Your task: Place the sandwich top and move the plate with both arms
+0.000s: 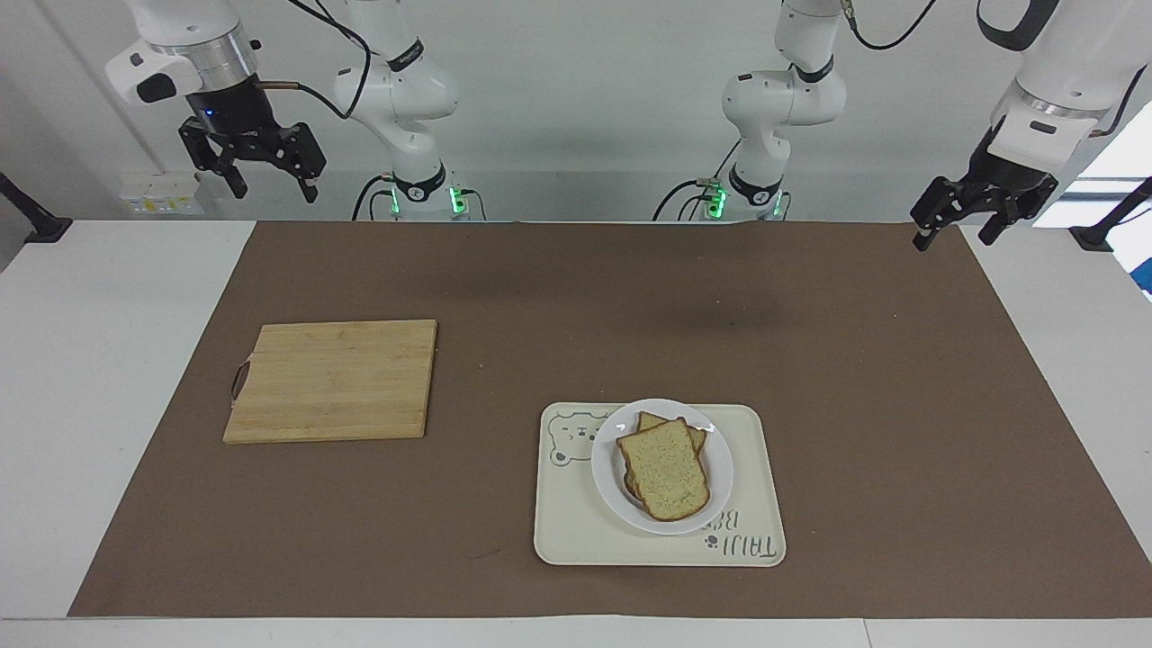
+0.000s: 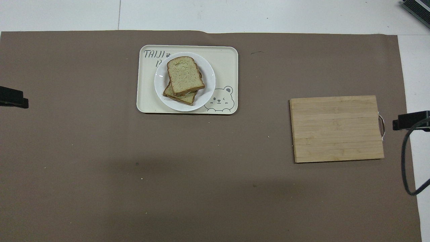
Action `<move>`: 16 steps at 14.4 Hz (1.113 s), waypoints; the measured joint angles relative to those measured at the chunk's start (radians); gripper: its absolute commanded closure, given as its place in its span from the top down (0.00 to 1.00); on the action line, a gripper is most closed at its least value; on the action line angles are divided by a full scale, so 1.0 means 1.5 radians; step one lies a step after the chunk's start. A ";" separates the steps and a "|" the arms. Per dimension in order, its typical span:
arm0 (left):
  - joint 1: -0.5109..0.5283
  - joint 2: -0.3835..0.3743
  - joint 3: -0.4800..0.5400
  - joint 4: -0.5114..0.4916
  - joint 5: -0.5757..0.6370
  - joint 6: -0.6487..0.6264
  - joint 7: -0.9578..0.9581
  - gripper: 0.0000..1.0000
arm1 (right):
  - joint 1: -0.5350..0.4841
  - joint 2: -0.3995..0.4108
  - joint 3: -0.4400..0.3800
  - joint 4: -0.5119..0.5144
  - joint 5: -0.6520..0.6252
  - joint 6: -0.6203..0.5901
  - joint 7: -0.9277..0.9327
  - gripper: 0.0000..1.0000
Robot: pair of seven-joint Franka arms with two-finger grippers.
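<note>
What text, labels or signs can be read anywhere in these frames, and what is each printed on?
"TAIJI", followed by a paw print: on the cream tray, at its corner toward the left arm's end.
A second line below it starts with a letter like "B"; the white plate hides the rest, so it cannot be read.
Nothing readable on the cutting board, the arms or the wall.
</note>
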 measured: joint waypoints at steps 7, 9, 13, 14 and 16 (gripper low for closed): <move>0.000 0.000 -0.001 0.000 0.009 -0.013 0.017 1.00 | 0.000 0.000 0.000 0.000 0.000 0.000 0.000 1.00; 0.000 0.000 -0.001 0.000 0.009 -0.014 0.017 1.00 | 0.000 0.000 0.000 0.000 0.000 0.000 0.000 1.00; 0.000 0.000 -0.003 0.000 0.009 -0.018 0.017 1.00 | 0.000 0.000 0.000 0.000 0.000 0.000 0.000 1.00; 0.000 0.000 -0.003 0.000 0.009 -0.018 0.017 1.00 | 0.000 0.000 0.000 0.000 0.000 0.000 0.000 1.00; 0.000 0.000 -0.001 0.000 0.009 -0.019 0.017 1.00 | 0.000 0.000 0.000 0.000 0.000 0.000 0.000 1.00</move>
